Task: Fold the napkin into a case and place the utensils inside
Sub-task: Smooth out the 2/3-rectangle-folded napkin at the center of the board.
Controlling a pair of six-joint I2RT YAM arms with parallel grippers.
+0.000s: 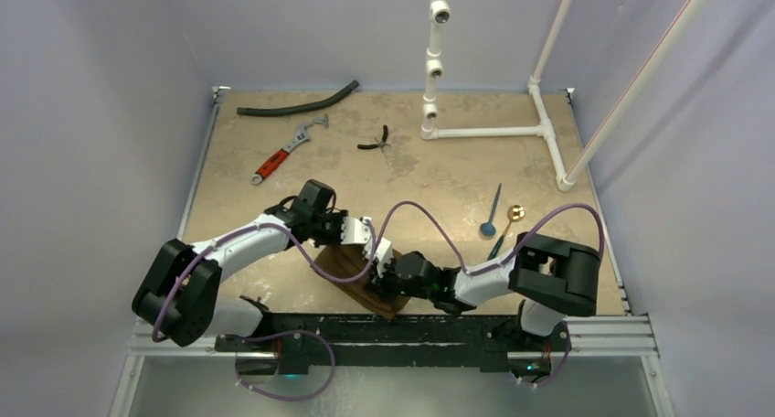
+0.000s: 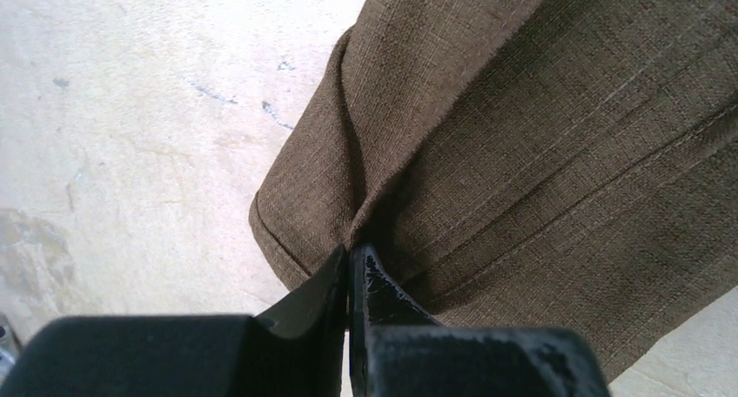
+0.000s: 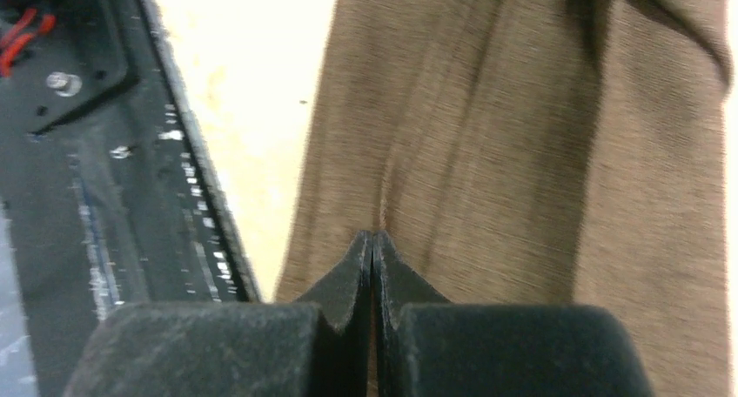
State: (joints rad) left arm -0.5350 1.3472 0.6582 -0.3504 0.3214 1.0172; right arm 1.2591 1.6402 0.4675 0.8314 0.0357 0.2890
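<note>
Dark-brown woven cloth napkin, a folded band, lies diagonally between left end effector and right end effector, each clamped on an opposite end.

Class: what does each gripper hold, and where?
Both hold the dark-brown cloth napkin: left gripper pinches a pucker beside its hemmed edge, right gripper a crease.
</note>
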